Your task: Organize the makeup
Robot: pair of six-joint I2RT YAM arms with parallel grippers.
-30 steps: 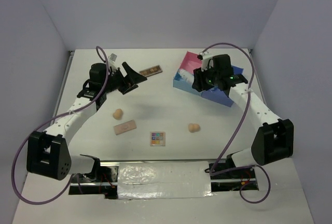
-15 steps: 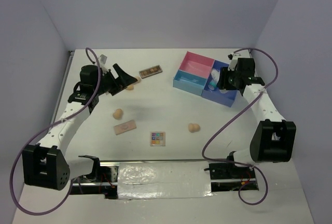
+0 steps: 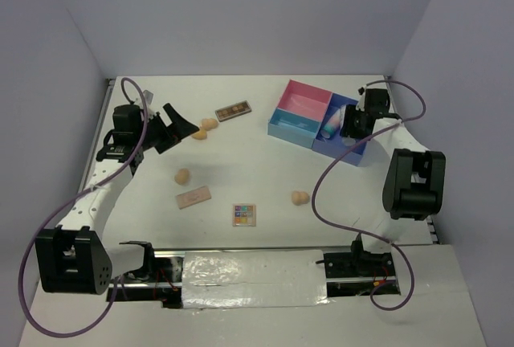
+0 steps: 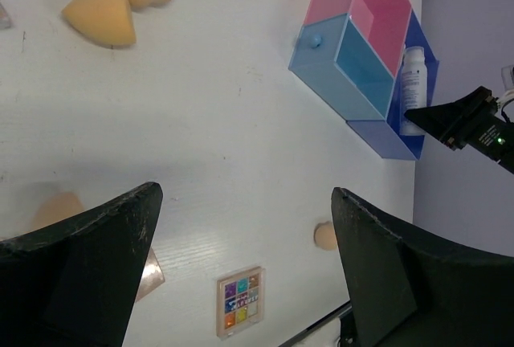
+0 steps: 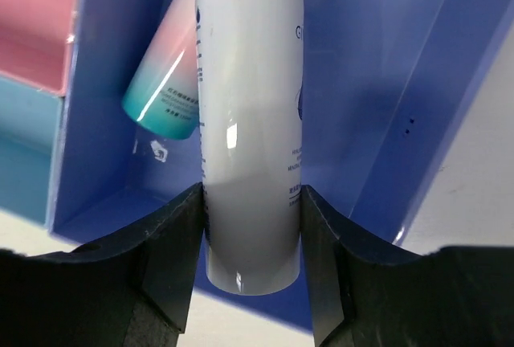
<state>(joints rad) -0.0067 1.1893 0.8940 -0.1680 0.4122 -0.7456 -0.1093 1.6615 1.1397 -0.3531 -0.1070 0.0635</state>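
Your right claw (image 5: 250, 202) pinches the white bottle (image 5: 249, 122) over the blue box's (image 5: 385, 82) rim, and your left claw (image 4: 245, 194) spreads wide above the table (image 4: 201, 122), upper left in the top view.

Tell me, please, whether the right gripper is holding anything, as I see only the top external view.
Observer: Yes. The right wrist view shows the right gripper closed on a white bottle, pressed from both sides.
Operator: Is anything else in that compartment?
Observer: A pink-to-teal tube lies beside it in the dark blue compartment.
Operator: Does the left wrist view add anything?
Observer: On the tray, the pink and light blue sections each have a small knob in front.
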